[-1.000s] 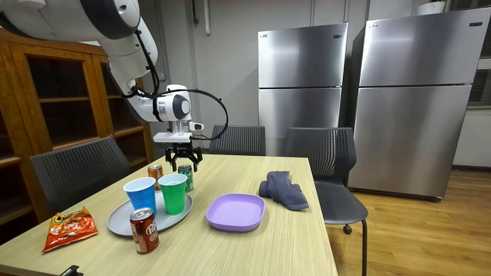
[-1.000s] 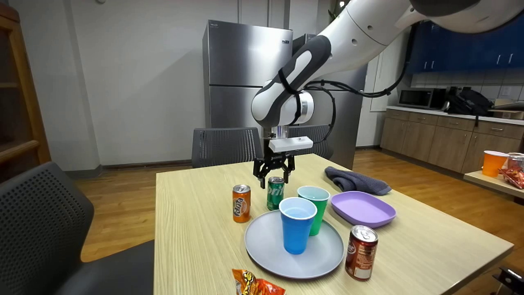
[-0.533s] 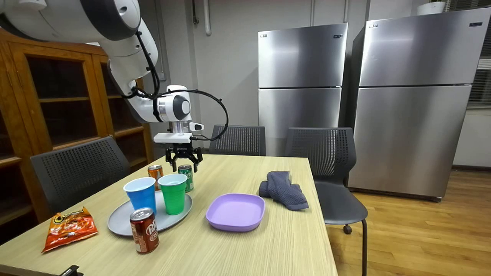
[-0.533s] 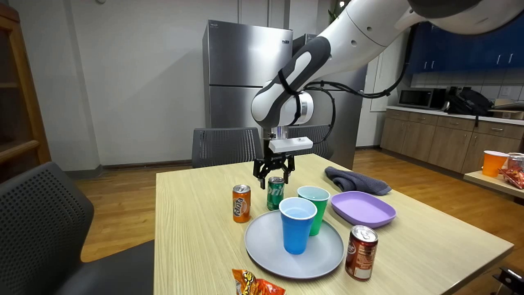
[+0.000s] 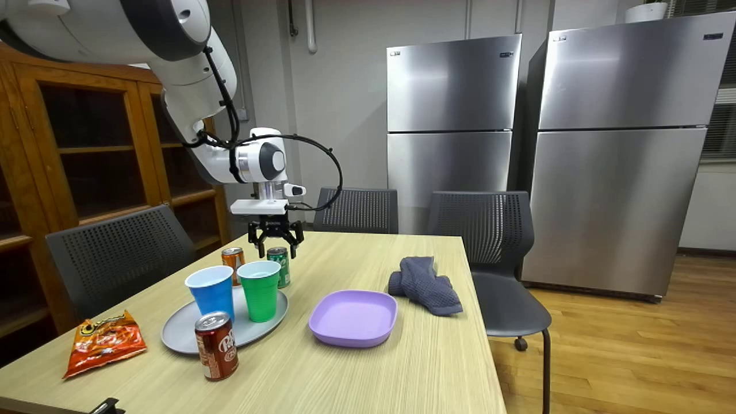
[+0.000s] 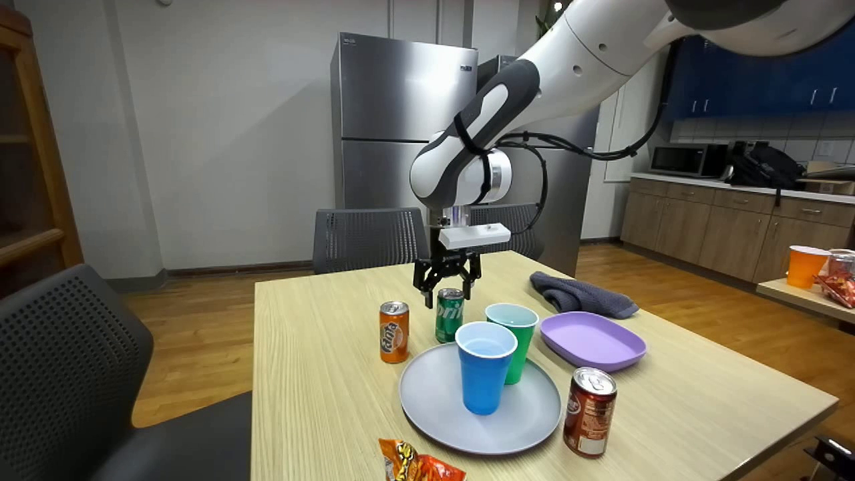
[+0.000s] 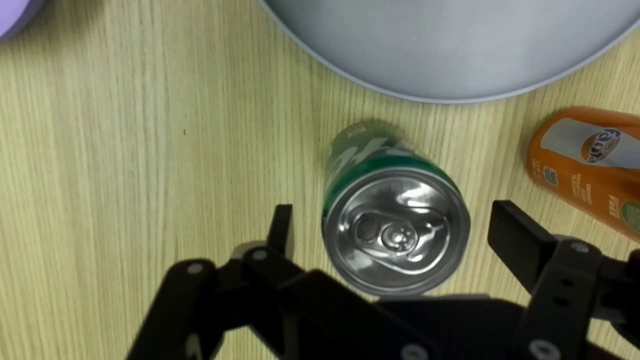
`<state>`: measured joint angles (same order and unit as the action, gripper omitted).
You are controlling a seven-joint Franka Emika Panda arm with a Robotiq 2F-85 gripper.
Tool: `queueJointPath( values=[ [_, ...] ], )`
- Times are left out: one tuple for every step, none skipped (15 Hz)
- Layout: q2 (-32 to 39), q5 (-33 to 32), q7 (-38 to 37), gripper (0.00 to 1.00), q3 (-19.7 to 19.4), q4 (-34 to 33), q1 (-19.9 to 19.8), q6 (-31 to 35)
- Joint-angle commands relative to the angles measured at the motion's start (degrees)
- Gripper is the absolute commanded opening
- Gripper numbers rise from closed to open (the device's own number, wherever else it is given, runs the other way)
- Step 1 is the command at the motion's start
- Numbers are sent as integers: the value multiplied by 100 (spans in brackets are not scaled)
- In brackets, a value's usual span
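Wrist view: the gripper [image 7: 392, 225] is spread wide, one finger on each side of the green can [image 7: 392, 217], with a visible gap at both sides. The orange can [image 7: 582, 167] is located near the outer face of one finger. The gray plate [image 7: 445, 50] lies ahead of the fingertips, its rim close to the base of the green can. The purple dish [image 7: 12, 12] shows at a corner, well apart from the gripper.

In an exterior view, the green can stands upright below the gripper, its top at about fingertip level. The green cup [image 5: 260, 299], on the camera side of the gripper, partly hides the green can; the blue cup [image 5: 211, 293] is next to the green cup on the plate. The dark red can [image 5: 216, 348] and the chip bag [image 5: 105, 345] are farther from the gripper. The gray towel [image 5: 426, 287] is off to its side, near the purple dish.

In an exterior view, a chair [image 6: 371, 240] stands behind the gripper, at the edge of the table [image 6: 320, 334]; a refrigerator [image 6: 404, 93] is farther back.
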<state>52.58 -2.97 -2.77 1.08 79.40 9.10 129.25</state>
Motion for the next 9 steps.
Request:
queueJointPath(
  values=[
    [-42, -105, 98, 74, 12, -56, -4, -182],
    [-44, -102, 96, 68, 13, -51, -5, -188],
    [-45, -102, 97, 58, 14, -48, -4, -188],
    [-54, -103, 100, 51, 15, -30, -5, -180],
    [-56, -103, 101, 42, 15, -25, -5, -178],
    [-59, -101, 102, 38, 17, -22, -6, -177],
    [-59, -101, 104, 38, 16, -13, -8, -171],
    [-61, -96, 105, 38, 16, -12, -13, -175],
    [-68, -94, 99, 38, 13, -13, -14, -191]
  ],
)
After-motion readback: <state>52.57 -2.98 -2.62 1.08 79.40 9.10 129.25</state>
